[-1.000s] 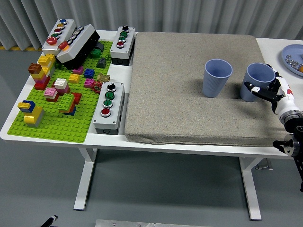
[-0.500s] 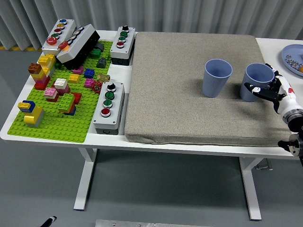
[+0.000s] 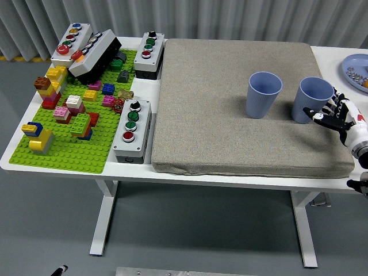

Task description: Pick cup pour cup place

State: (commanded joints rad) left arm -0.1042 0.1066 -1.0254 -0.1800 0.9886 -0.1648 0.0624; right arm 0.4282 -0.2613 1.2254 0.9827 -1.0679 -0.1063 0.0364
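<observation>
Two blue cups stand upright on a grey mat (image 3: 230, 109). One cup (image 3: 263, 94) is near the mat's middle right, the other cup (image 3: 311, 99) close to the mat's right edge. My right hand (image 3: 332, 113) is just right of the right cup, fingers spread and holding nothing; whether the fingertips touch the cup's side I cannot tell. What the cups hold is hidden. Only a fingertip of my left hand is in view, at the bottom left edge.
A green baseplate (image 3: 69, 149) with several coloured bricks fills the table's left. Button boxes stand at the back left (image 3: 72, 43), at the mat's back-left corner (image 3: 149, 54) and beside its left edge (image 3: 132, 131). A blue plate (image 3: 356, 69) sits at the far right.
My right hand has drawn back to the right, off the right cup, and its fingers have stayed open. Both cups stand as before.
</observation>
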